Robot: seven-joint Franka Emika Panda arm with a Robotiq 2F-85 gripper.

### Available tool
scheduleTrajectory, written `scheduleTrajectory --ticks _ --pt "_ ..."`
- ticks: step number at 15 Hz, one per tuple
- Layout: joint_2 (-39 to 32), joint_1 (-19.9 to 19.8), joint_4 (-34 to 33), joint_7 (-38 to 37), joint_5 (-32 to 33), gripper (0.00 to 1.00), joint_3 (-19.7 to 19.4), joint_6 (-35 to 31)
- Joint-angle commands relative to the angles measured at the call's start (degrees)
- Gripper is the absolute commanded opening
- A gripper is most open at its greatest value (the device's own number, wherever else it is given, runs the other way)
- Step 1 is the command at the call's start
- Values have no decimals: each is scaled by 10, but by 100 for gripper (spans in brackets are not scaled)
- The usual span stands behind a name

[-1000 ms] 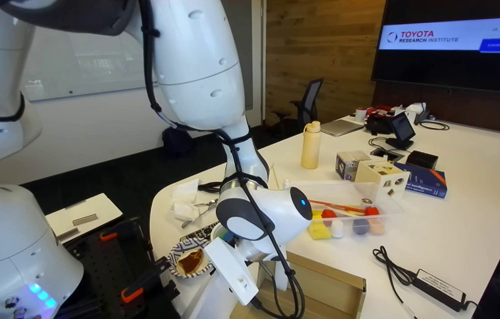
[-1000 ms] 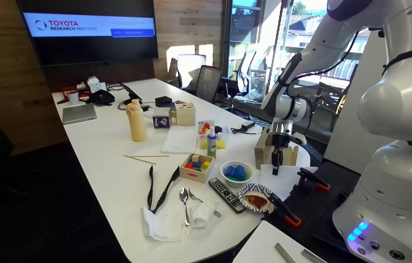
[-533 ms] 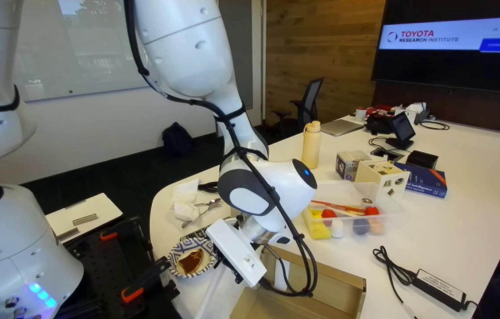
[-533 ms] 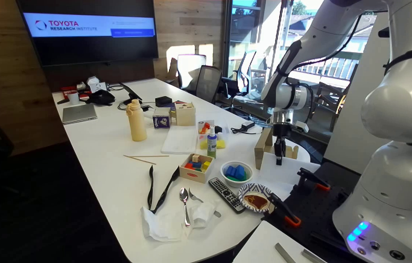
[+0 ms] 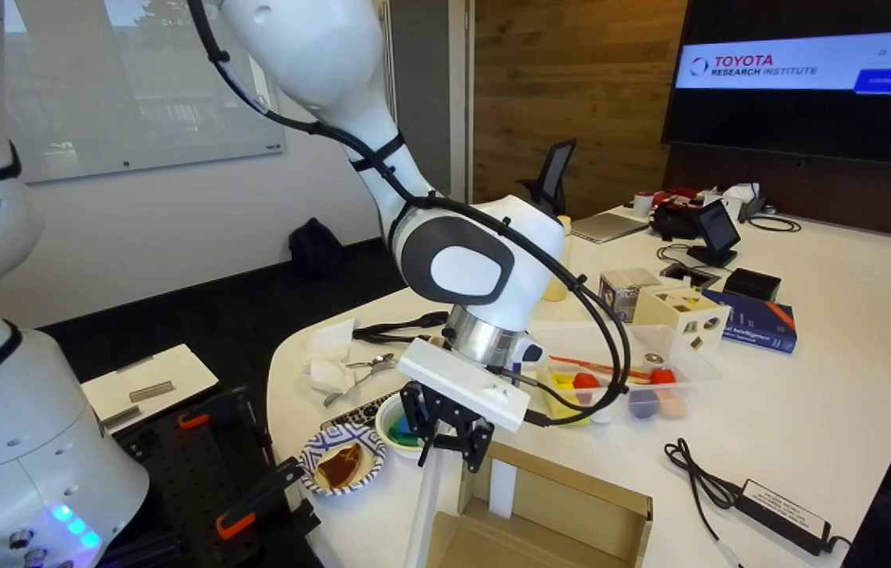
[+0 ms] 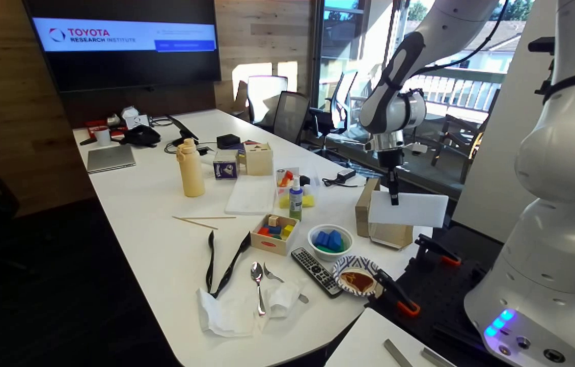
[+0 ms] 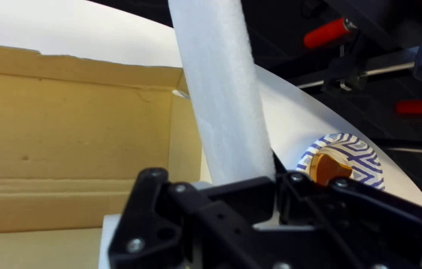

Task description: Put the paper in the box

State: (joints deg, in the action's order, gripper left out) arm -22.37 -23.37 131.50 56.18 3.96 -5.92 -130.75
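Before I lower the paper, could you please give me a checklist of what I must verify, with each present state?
1. Grip: ok. The pincer is shut on the paper near its upper edge.
2. Height: ok. In an exterior view, the box shows below the paper's lower edge, so it seems raised off the table.
3. Opening: ok. The wrist view looks into the box.
4. Alignment: not ok. The wrist view shows the paper by one end of the box, not over its middle.
5. Fit: cannot tell.
6. Patterned bowl: ok. The paper is apart from it.
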Motion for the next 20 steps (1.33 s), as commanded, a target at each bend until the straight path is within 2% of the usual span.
scheduleTrajectory --ticks 1,7,9,15,20 --pt "16 54 -5 -39 93 0 -35 33" --pt "-14 99 -31 -56 280 0 -57 86" --pt "-12 78 -19 -31 275 0 -50 67" --pt "-18 79 -20 -36 268 0 -47 66" --pt "-48 79 -53 -10 348 0 -56 45"
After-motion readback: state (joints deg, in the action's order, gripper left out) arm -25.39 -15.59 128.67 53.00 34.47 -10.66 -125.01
